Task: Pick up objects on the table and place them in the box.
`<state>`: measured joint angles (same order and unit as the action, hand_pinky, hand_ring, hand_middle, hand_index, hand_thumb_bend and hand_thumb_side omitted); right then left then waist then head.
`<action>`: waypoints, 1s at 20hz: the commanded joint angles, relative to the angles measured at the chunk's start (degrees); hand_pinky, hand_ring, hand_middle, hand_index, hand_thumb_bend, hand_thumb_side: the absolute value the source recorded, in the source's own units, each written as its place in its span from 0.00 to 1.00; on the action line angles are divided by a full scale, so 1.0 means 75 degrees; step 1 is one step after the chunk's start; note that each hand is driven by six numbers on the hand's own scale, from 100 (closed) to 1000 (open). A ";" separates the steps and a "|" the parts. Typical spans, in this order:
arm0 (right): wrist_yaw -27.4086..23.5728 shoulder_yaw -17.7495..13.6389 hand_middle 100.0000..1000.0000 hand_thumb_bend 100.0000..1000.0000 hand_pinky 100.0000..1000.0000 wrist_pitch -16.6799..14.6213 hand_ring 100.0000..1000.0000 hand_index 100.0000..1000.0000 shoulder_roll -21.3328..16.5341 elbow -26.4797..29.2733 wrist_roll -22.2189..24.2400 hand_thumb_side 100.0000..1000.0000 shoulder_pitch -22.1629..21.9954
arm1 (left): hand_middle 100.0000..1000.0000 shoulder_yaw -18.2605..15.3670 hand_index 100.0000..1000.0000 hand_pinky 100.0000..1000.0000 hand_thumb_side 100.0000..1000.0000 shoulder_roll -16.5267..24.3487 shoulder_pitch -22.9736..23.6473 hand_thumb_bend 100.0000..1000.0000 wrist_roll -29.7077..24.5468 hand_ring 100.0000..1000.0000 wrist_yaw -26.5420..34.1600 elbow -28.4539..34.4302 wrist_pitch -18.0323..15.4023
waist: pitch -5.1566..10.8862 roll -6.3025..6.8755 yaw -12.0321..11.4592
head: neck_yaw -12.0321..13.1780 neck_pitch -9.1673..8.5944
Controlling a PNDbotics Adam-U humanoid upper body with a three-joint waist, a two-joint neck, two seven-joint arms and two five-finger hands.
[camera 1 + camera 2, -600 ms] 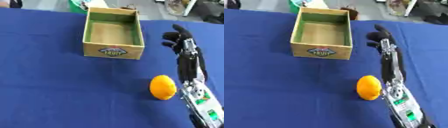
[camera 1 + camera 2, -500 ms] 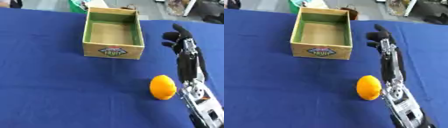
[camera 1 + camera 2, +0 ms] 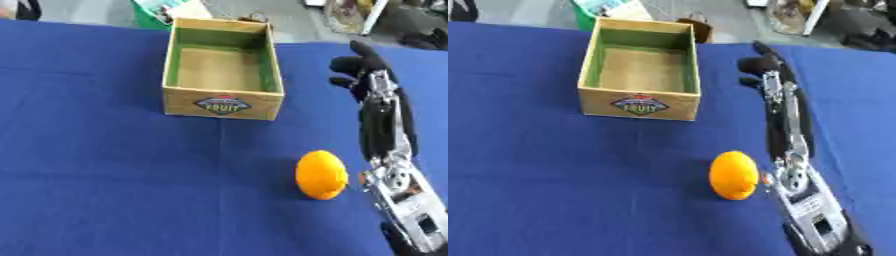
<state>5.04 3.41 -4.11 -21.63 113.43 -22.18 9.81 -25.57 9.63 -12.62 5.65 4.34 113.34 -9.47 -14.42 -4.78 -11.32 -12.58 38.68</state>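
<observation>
Cloth of deep blue covers the table [image 3: 105, 190], smooth and flat, with faint fold lines crossing it. On it stands an open box [image 3: 222, 102] of pale wood or card, rectangular, its inner walls green and its floor plain tan, with a "FRUIT" label on the near face; it holds nothing. Nearer the camera and to the right lies an orange fruit [image 3: 320, 174], round and smooth, well apart from the box. Just beside it on the right runs the robot's right forearm, silver and black, reaching away from the camera. The right hand [image 3: 759, 65] at its far end is black, level with the box and just to its right, fingers loosely bent and holding nothing. The right eye view shows more of the silver wrist housing near the bottom edge. Beyond the table's far edge sit a green item with printed paper and other clutter, blurred.
</observation>
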 commanded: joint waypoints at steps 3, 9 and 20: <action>0.0601 -0.0241 0.72 0.14 0.75 0.0476 0.79 0.92 -0.1057 0.0155 0.0359 1.00 0.0217 | 0.35 -0.0037 0.60 0.41 0.77 0.0229 0.0005 0.00 0.0018 0.27 -0.0025 0.0166 0.0024 | 0.0165 0.0032 0.0038 | 0.0094 0.0198; 0.1329 0.0045 0.75 0.55 0.79 0.1202 0.82 0.95 -0.2239 0.0155 0.1081 1.00 0.0272 | 0.35 -0.0024 0.60 0.41 0.77 0.0282 0.0048 0.00 0.0010 0.27 -0.0041 0.0166 0.0014 | 0.0202 0.0018 0.0044 | 0.0105 0.0205; 0.2566 0.0362 0.76 0.96 0.90 0.2160 0.88 0.97 -0.3878 0.0155 0.2330 0.94 -0.0093 | 0.35 -0.0020 0.60 0.41 0.77 0.0303 0.0088 0.00 -0.0002 0.27 -0.0047 0.0166 0.0013 | 0.0220 -0.0023 0.0022 | 0.0144 0.0050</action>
<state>23.03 6.33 11.62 -47.96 113.44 -5.67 8.85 -25.57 10.38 -11.65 5.74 4.07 113.34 -9.38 -13.71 -5.11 -11.11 -11.67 39.67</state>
